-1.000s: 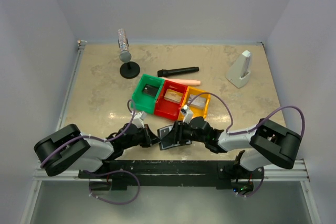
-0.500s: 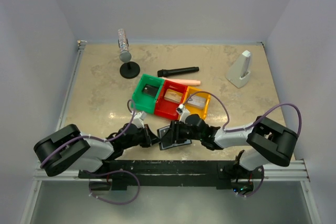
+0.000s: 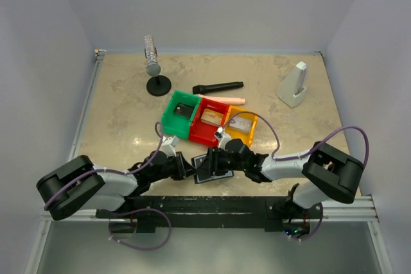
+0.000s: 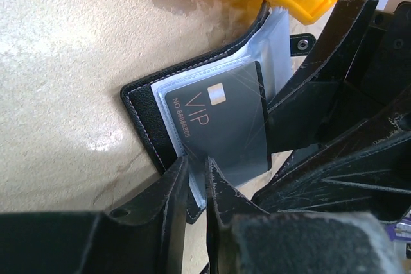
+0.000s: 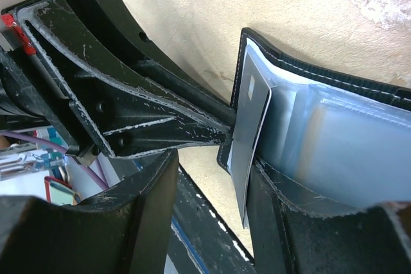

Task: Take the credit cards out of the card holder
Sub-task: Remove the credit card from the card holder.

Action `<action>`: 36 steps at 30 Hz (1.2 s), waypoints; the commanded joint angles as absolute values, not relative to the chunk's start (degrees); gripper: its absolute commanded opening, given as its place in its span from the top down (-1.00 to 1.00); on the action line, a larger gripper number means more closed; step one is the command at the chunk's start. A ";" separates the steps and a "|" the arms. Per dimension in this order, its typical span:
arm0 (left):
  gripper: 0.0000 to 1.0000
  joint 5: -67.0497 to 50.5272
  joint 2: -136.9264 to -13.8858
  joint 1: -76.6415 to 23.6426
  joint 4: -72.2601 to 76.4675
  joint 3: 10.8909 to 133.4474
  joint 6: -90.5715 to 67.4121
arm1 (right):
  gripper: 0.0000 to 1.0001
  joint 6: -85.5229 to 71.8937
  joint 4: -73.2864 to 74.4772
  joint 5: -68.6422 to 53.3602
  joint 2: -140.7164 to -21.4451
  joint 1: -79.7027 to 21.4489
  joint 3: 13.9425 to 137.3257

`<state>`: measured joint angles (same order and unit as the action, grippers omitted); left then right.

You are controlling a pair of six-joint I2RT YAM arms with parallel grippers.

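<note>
The black card holder [image 3: 209,167] lies open on the table between both grippers, near the front edge. In the left wrist view its bluish clear sleeves hold a dark grey "VIP" credit card [image 4: 218,126] inside the black cover [image 4: 142,104]. My left gripper [image 4: 196,172] is slightly open at the holder's near edge and sleeve. My right gripper [image 5: 212,178] is open; the grey card [image 5: 252,134] stands edge-on between its jaws, against the right finger [image 5: 282,222], partly out of the holder [image 5: 334,139]. A gap separates the card from the other finger.
Green [image 3: 180,115], red [image 3: 209,123] and yellow [image 3: 241,128] bins stand just behind the holder, with items in them. A black stick [image 3: 218,86] and a pink object [image 3: 228,99] lie farther back. A stand with a bottle [image 3: 154,68] is back left, a white object [image 3: 294,85] back right.
My right gripper has shifted slightly left onto the holder. The left arm's elbow has dropped a little; its gripper stays on the holder.
</note>
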<state>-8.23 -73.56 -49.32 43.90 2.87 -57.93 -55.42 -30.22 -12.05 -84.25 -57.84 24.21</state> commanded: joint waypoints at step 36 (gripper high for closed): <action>1.00 -2.90 -74.53 -49.75 37.09 2.46 -59.06 | 0.07 -54.40 -27.51 -11.34 -76.64 -58.89 22.50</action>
<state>-5.72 -72.79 -49.58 40.16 3.14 -59.48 -55.02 -26.41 -12.51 -79.13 -58.50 22.63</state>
